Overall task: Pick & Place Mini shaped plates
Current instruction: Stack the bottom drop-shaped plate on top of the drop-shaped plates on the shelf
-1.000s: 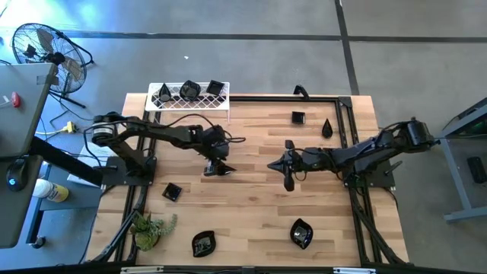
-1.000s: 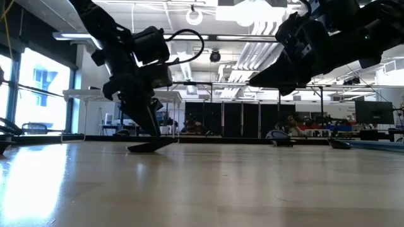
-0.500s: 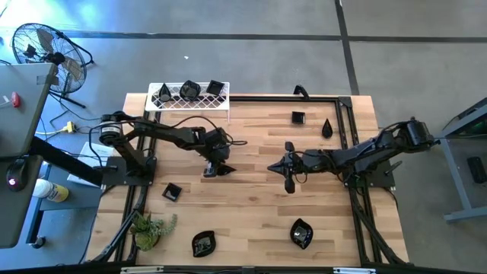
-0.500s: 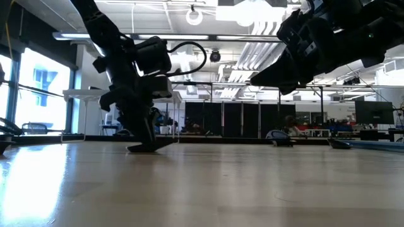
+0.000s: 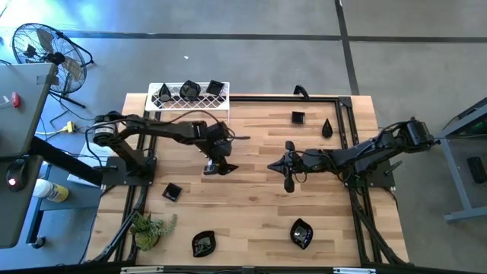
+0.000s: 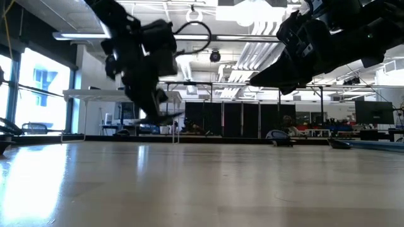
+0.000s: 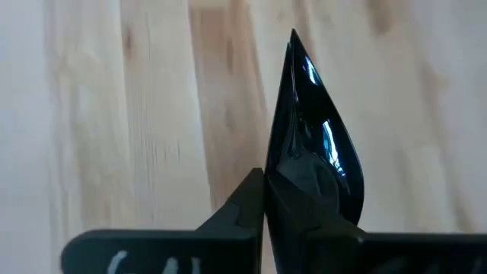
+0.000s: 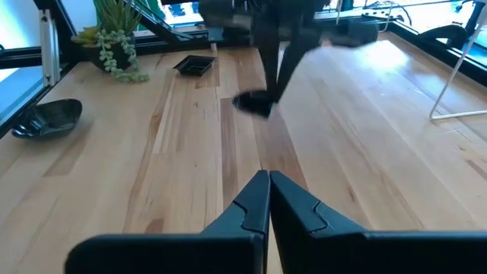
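Holding three black plates (image 5: 188,90), the white rack (image 5: 199,99) sits at the far left edge of the bench (image 5: 251,205). The left claw (image 5: 215,167) is clamped on a teardrop plate (image 7: 312,175), which hangs just above the wood near the middle. The right claw (image 5: 288,179) is pressed together with nothing in it, near the middle too, well apart from the left one. More plates lie near the edges: a square one (image 5: 297,117) and a pointed one (image 5: 326,127) far right, one (image 5: 172,191) at the left, two (image 5: 203,243) at the near edge. The middle has open wood.
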`<state>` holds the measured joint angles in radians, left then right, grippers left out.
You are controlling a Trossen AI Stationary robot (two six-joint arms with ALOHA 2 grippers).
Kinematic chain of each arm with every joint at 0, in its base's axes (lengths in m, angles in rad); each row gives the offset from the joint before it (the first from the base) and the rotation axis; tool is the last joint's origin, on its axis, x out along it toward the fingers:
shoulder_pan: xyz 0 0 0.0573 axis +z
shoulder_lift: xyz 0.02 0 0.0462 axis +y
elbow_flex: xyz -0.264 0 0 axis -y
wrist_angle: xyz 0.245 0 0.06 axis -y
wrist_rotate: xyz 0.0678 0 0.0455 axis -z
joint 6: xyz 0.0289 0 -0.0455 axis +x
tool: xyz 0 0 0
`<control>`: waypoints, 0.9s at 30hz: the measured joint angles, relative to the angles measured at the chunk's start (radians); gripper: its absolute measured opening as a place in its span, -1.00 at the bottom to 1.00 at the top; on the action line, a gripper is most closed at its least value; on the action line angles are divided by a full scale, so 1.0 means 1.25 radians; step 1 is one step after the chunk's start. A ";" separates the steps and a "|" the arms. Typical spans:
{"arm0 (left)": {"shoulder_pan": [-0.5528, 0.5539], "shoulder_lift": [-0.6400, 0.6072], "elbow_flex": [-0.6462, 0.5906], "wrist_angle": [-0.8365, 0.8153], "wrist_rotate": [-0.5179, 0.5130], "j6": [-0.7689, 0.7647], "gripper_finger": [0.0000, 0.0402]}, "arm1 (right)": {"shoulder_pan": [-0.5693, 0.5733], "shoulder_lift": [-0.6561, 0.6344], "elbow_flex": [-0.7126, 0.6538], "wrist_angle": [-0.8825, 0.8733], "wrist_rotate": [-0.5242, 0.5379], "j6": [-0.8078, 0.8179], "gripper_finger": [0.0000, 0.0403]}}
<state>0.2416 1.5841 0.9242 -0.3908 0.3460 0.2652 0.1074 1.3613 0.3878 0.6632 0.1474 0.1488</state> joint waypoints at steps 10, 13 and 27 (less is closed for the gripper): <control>0.149 -0.122 0.164 -0.207 0.055 -0.088 -0.99 | 0.013 0.000 0.000 -0.002 -0.003 0.004 -0.97; 0.219 -0.158 0.212 -0.278 0.009 -0.134 -1.00 | 0.024 0.000 0.000 -0.001 -0.003 0.001 -0.96; 0.574 -0.219 0.394 -0.572 -0.142 -0.321 -1.00 | 0.033 0.000 0.000 -0.001 -0.001 0.000 -0.97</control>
<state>0.9596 1.3101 1.4162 -1.1058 0.1679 -0.1364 0.1482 1.3617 0.3878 0.6624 0.1468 0.1487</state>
